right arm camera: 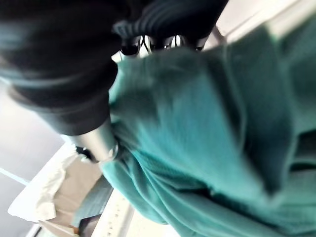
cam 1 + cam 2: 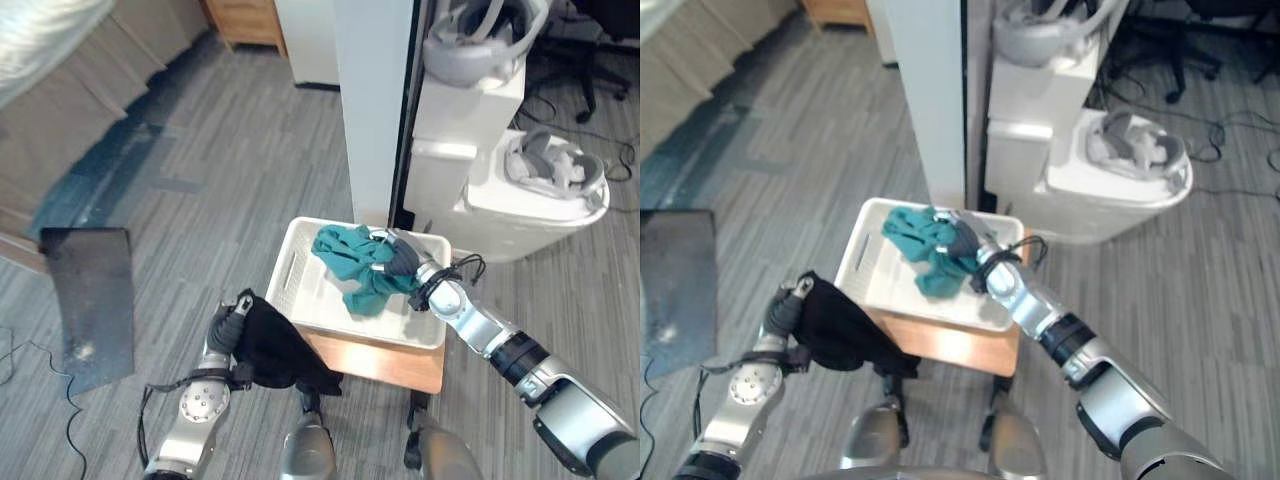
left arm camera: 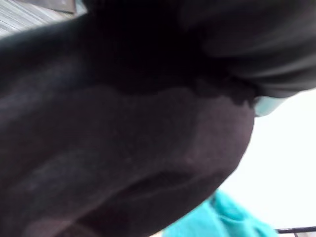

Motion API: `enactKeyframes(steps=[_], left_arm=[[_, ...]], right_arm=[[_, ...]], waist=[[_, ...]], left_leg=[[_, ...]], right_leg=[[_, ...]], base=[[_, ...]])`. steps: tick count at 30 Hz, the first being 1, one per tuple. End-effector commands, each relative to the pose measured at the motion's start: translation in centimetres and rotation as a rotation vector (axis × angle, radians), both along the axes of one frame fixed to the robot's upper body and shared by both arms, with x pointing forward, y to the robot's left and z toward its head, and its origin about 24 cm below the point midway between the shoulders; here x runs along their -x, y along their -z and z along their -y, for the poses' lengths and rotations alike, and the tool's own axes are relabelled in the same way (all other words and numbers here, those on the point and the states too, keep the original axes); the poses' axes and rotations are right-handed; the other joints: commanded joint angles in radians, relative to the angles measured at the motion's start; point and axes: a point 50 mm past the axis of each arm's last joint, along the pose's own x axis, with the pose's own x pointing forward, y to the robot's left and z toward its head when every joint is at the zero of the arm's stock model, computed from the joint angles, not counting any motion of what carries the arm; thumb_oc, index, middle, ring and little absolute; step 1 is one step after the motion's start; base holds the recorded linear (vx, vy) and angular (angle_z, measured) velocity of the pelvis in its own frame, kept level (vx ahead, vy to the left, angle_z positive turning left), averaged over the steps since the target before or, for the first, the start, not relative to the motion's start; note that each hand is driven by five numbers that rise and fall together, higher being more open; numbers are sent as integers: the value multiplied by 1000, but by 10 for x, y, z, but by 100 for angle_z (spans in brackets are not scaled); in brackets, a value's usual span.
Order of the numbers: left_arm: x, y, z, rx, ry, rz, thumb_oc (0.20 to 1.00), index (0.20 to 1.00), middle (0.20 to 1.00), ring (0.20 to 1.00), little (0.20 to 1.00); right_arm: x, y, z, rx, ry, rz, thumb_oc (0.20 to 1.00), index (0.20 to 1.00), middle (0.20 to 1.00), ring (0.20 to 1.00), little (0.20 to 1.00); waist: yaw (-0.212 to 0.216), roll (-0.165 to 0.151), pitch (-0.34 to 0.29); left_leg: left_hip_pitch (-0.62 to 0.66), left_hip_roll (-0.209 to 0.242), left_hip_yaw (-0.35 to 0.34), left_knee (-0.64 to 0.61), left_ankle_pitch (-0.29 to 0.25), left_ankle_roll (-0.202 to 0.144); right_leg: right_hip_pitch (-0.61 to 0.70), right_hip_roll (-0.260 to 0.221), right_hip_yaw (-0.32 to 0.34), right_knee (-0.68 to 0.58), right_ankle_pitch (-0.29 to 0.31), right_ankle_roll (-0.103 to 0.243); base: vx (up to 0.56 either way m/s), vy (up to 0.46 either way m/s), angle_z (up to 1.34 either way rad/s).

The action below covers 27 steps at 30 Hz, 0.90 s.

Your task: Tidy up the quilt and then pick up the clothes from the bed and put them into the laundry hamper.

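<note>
Grey plank floor (image 2: 200,150); a white hamper (image 2: 300,262) rests on a small wooden surface (image 2: 385,362). The right hand (image 2: 402,258) is over the hamper on the teal garment (image 2: 352,262); its grip cannot be told. The left hand (image 2: 232,325), beside the hamper, clutches a black garment (image 2: 280,350). Risk: trailing black cloth could catch the rim and spill onto the floor.

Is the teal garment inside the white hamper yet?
In: the teal garment lies bunched inside the white hamper, the right hand on it.
</note>
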Motion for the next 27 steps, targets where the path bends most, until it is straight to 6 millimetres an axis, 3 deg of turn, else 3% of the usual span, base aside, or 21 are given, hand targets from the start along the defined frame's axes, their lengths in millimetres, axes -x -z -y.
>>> enactKeyframes(steps=[1,4,5,8,9,12,15,17,20,27], left_arm=[[-20,-65,8,-9,93,312,200,200,200,200,200],[-19,-75,10,-29,104,356,200,200,200,200,200],[-19,-82,9,-58,102,391,200,200,200,200,200],[-26,-97,11,-91,91,461,200,200,200,200,200],[-33,-110,14,-109,71,524,200,200,200,200,200],[-42,-125,18,-135,48,592,200,200,200,200,200],[-43,-131,22,-160,44,621,200,200,200,200,200],[-44,-135,24,-185,47,642,200,200,200,200,200],[-41,-143,33,-178,73,692,200,200,200,200,200],[-28,-184,64,-81,180,913,200,200,200,200,200]], right_arm=[[5,-34,9,88,-29,234,1000,1000,1000,1000,1000],[14,-27,25,113,5,237,1000,1000,1000,1000,1000],[24,-19,44,133,50,227,1000,1000,1000,1000,1000],[42,-5,69,142,117,202,1000,1000,1000,1000,1000],[48,4,76,155,147,183,1000,1000,1000,1000,1000],[54,6,78,150,157,185,1000,1000,1000,1000,1000],[68,22,84,135,170,133,1000,1000,1000,1000,1000],[80,37,89,121,185,68,1000,1000,1000,1000,1000],[90,50,92,125,185,9,1000,1000,1000,1000,1000],[92,56,84,114,153,-12,1000,1000,1000,1000,1000]], waist=[[-31,1,-54],[-41,-27,-74],[-58,-54,-98],[-90,-90,-130],[-106,-103,-135],[-112,-107,-135],[-134,-108,-142],[-152,-106,-165],[-169,-97,-203],[-193,-88,-236]], left_leg=[[74,-15,3,18,-71,-3],[99,-41,14,15,-93,18],[125,-60,32,8,-114,32],[152,-83,67,4,-140,49],[164,-86,96,4,-152,56],[165,-73,147,4,-148,57],[175,-65,189,4,-150,56],[192,-57,221,4,-144,49],[226,-51,243,4,-155,33],[245,-36,257,4,-124,27]], right_leg=[[167,-77,-40,12,-206,122],[171,-96,-19,10,-187,135],[177,-112,-4,7,-170,150],[169,-138,21,5,-135,174],[157,-149,22,13,-104,192],[115,-158,-28,76,-88,193],[113,-127,-67,151,-136,184],[133,-125,-97,104,-138,178],[194,-121,-91,9,-135,183],[230,-112,-110,3,-144,171]], base=[[39,301,30],[45,224,9],[48,253,-13],[31,266,-29],[-23,179,-48],[-79,116,-54],[-31,78,-89],[77,-9,-68],[133,-29,-65],[-7,-63,-17]])
